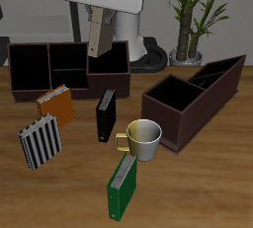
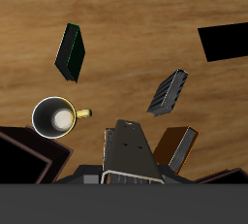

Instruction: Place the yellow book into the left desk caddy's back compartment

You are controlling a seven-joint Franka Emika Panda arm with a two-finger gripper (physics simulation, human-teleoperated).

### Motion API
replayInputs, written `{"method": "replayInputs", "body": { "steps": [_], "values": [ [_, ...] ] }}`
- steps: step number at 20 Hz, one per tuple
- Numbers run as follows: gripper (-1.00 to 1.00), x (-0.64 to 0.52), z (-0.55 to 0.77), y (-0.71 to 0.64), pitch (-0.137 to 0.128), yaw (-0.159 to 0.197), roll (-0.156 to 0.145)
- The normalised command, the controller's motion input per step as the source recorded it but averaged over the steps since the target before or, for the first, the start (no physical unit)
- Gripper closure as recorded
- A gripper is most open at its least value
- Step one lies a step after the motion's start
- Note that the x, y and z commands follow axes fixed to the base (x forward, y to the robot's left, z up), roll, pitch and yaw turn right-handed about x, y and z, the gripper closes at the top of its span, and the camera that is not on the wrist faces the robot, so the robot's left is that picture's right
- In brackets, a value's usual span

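My gripper [image 1: 99,15] is shut on the yellow book [image 1: 97,35], a pale tan hardback. The book hangs upright and slightly tilted, high above the wide caddy at the table's back. In the wrist view the book [image 2: 126,152] shows edge-on between the jaws. The left desk caddy [image 1: 193,102] is the wide dark maroon box at the table's back left. Its back compartment [image 1: 223,75] is the rear one of the two small middle sections, and it looks empty. The held book is above that caddy's right end. A low corner of the caddy [image 2: 19,155] shows in the wrist view.
A wide dark caddy [image 1: 69,66] with four openings stands under the held book. On the table lie an orange-brown book [image 1: 56,105], a striped book [image 1: 40,143], an upright black book [image 1: 106,115], a cream mug [image 1: 144,138], and a green book [image 1: 123,185]. A potted plant [image 1: 188,25] stands at the back.
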Motion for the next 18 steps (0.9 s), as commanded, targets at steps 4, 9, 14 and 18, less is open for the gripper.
{"method": "replayInputs", "body": {
  "steps": [4,9,14,18],
  "values": [
    [1.00,-0.28,0.04,0.09,-0.036,-0.108,-0.078],
    [1.00,-0.19,-0.07,0.15,0.001,-0.068,-0.053],
    [1.00,-0.21,-0.02,0.18,-0.015,-0.033,-0.010],
    [1.00,-0.30,0.04,0.41,-0.015,-0.035,0.044]
  ]
}}
